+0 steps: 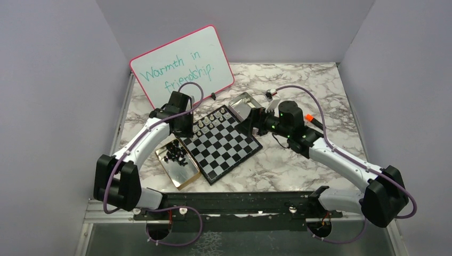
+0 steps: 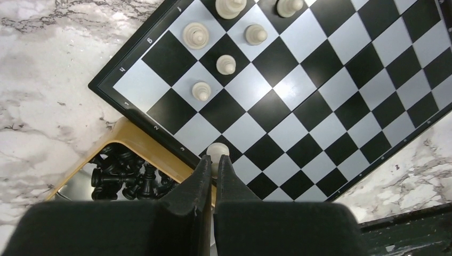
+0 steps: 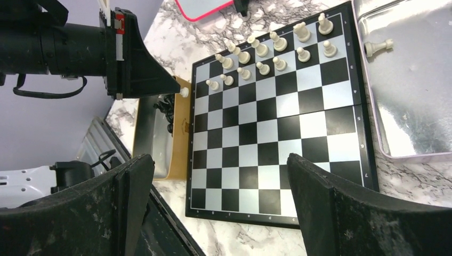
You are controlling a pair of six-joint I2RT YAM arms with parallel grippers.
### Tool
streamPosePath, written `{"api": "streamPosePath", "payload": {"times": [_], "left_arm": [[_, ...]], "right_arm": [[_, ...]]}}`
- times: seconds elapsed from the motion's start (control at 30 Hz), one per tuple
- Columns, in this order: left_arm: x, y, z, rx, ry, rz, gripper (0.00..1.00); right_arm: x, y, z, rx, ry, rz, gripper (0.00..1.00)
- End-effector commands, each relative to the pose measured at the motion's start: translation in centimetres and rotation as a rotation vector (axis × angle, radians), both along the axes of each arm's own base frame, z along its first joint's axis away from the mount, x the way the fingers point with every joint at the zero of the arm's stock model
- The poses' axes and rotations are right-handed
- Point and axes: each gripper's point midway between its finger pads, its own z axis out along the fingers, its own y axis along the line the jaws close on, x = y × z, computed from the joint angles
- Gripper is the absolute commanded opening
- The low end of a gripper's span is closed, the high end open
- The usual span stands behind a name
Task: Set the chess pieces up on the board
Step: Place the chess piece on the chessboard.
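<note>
Marbled tabletop, board in the middle. The left gripper is pinched tight on a cream-white piece at the board's edge, right by the gold tray of black pieces. Right gripper hangs over the board, jaws spread wide. One white piece lies in the silver tin.

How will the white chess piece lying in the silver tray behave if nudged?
The white piece lies on its side, so it would probably roll. The tray looks glossy, so it may skid too. Being tiny, it is likely very light.
</note>
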Motion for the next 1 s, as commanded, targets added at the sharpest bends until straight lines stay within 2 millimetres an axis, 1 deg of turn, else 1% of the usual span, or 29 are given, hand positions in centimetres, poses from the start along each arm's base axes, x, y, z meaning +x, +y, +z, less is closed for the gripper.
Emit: {"api": "streamPosePath", "payload": {"times": [0.0, 0.13, 0.3, 0.4, 0.47, 0.67, 0.97], "left_arm": [[-0.1, 1.4, -0.4, 0.067, 0.04, -0.002, 0.0], [-0.1, 1.4, -1.3, 0.078, 0.069, -0.009, 0.0], [0.6, 2.0, -1.4, 0.111, 0.064, 0.003, 0.0], [0.9, 2.1, -1.6, 0.117, 0.066, 0.002, 0.0], [1.2, 2.6, -1.9, 0.14, 0.067, 0.012, 0.0], [1.9, 3.0, -2.8, 0.153, 0.077, 0.023, 0.0], [2.5, 2.8, -3.9, 0.14, 0.09, 0.011, 0.0]], "right_arm": [[0.1, -0.8, -0.1, -0.028, -0.029, -0.02, 1.0], [0.1, -0.7, -0.3, -0.025, -0.025, -0.02, 1.0], [0.1, -0.6, -0.7, -0.027, -0.012, -0.017, 1.0], [0.1, -0.6, -0.6, -0.021, -0.013, -0.017, 1.0], [0.2, -0.5, -0.6, -0.018, -0.014, -0.018, 1.0], [0.3, -0.6, -0.4, -0.012, -0.014, -0.027, 1.0], [0.4, -0.9, -0.2, -0.012, -0.023, -0.049, 1.0]]}}
